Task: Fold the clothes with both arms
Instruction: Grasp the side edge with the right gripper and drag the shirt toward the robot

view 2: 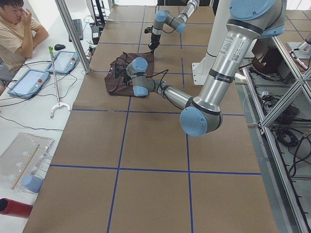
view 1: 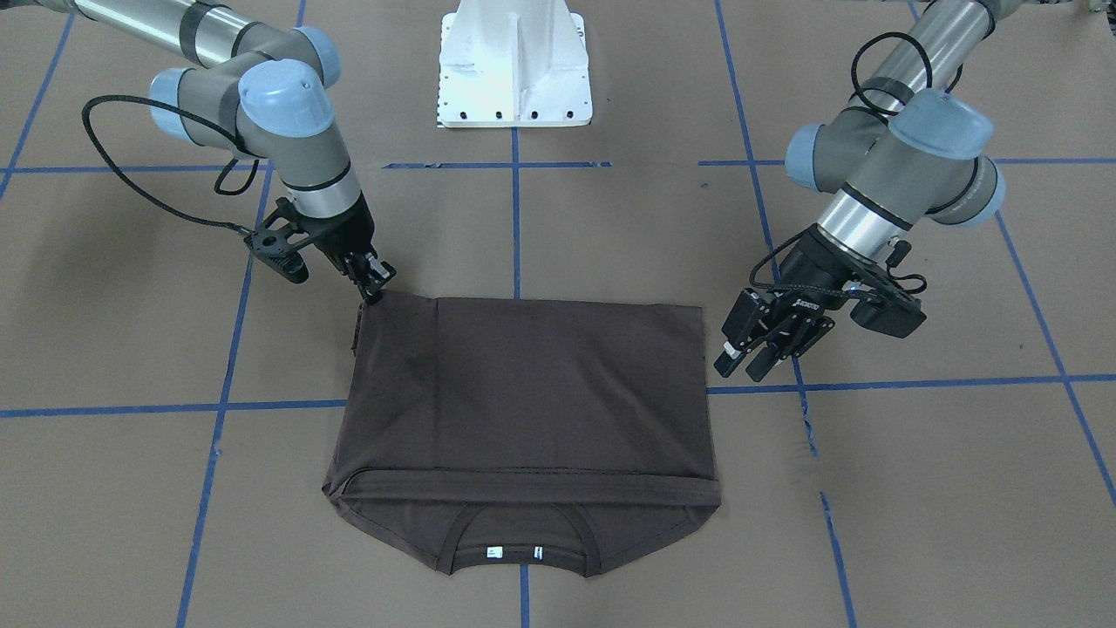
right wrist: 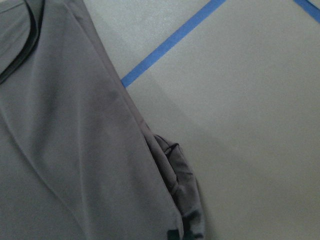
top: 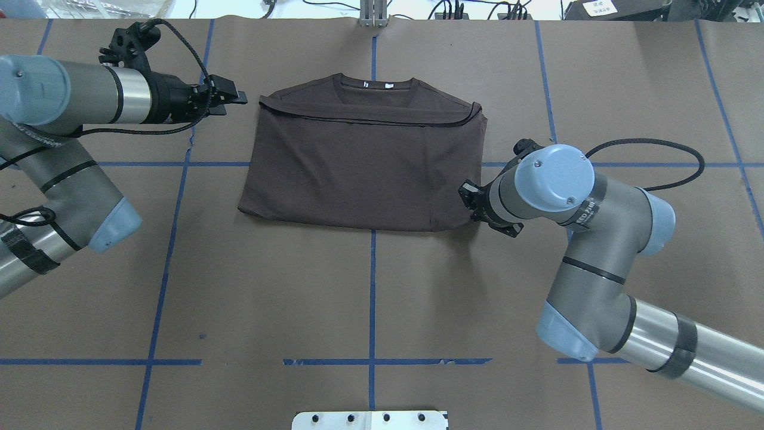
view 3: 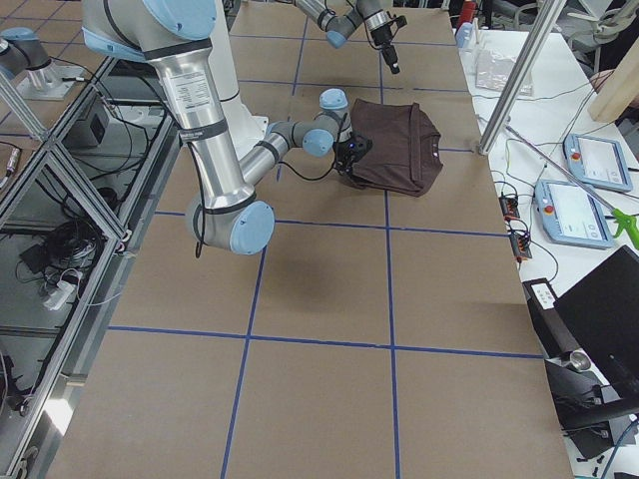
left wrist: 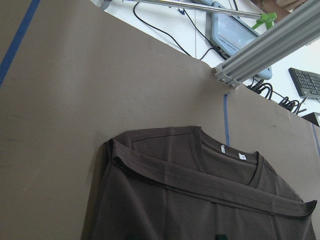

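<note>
My right gripper pinches the shirt's near right corner; my left gripper hangs, fingers apart, just left of the shirt.

Open table around T-shirt, base block well apart

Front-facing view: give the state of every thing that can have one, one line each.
dark brown short-sleeved T-shirt: folded in half, lying flat, bottom half laid up over the chest, white neck tags uncovered.
left arm's black two-finger gripper: open, empty, beside the shirt and clear of it.
right arm's black two-finger gripper: shut on the shirt's corner at the fold edge.
</note>
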`<state>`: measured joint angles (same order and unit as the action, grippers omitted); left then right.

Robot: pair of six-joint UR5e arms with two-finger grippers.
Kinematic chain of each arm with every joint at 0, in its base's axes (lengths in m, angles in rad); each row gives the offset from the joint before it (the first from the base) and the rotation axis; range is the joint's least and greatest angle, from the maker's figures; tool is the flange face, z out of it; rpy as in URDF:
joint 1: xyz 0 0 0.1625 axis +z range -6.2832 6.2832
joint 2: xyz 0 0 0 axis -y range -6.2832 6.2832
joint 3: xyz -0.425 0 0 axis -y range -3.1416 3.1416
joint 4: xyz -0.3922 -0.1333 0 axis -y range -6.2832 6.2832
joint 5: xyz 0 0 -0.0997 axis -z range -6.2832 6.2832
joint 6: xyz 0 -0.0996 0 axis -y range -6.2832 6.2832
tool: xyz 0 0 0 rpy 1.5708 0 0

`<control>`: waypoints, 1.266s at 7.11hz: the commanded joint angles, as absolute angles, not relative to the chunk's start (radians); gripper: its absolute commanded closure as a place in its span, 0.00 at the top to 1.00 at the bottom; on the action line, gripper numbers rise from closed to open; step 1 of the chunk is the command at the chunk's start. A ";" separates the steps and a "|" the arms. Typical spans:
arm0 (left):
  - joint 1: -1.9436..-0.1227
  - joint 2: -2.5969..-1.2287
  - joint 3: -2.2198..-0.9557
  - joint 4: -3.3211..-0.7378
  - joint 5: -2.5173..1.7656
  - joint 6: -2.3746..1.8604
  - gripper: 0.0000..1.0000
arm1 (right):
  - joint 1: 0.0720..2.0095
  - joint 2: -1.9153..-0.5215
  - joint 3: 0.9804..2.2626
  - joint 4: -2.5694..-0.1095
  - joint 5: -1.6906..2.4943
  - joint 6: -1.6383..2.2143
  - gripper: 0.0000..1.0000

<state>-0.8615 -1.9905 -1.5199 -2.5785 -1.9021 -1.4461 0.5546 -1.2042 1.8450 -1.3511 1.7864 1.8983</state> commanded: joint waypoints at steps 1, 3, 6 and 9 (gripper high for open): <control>-0.856 -1.990 -1.549 -2.582 -1.910 -1.445 0.83 | 0.459 -1.404 2.108 -1.387 1.869 1.901 0.00; -0.847 -1.987 -1.610 -2.568 -1.978 -1.445 0.99 | 0.286 -1.591 2.300 -1.388 1.954 1.908 0.00; -0.801 -1.945 -1.687 -2.569 -2.010 -1.543 1.00 | 0.004 -1.663 2.324 -1.387 1.985 1.973 0.00; -0.787 -1.896 -1.689 -2.566 -2.011 -1.612 0.96 | 0.025 -1.655 2.310 -1.388 1.959 1.985 1.00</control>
<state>-0.7918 -1.9255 -1.6792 -2.5667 -2.0107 -1.5827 -0.0199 -1.6610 2.3114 -1.3881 1.9689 1.9818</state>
